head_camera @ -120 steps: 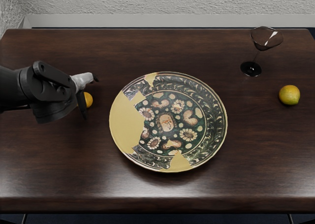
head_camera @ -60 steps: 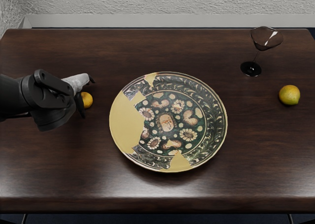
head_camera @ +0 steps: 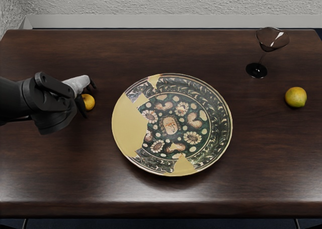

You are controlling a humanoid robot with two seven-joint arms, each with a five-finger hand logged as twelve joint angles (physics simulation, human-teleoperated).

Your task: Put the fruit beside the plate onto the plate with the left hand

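Note:
A small orange fruit (head_camera: 89,101) lies on the table just left of the large patterned plate (head_camera: 126,126). My left hand (head_camera: 83,95) comes in from the left edge and sits against the fruit's left side. Its pale thumb (head_camera: 79,81) reaches above the fruit and a dark finger (head_camera: 80,108) curls below it. The hand is open and does not enclose the fruit, most of which shows. The fruit rests on the table. A second, larger yellow-orange fruit (head_camera: 296,96) lies far right of the plate. The right arm is out of view.
A tilted martini glass (head_camera: 265,50) stands at the back right, behind the larger fruit. The dark wooden table (head_camera: 161,194) ends at a front edge near the picture's bottom, and a pale wall runs behind it.
My left hand has drawn back slightly to the left and its lower finger has curled in, so more of the small fruit shows. The fruit has stayed in place.

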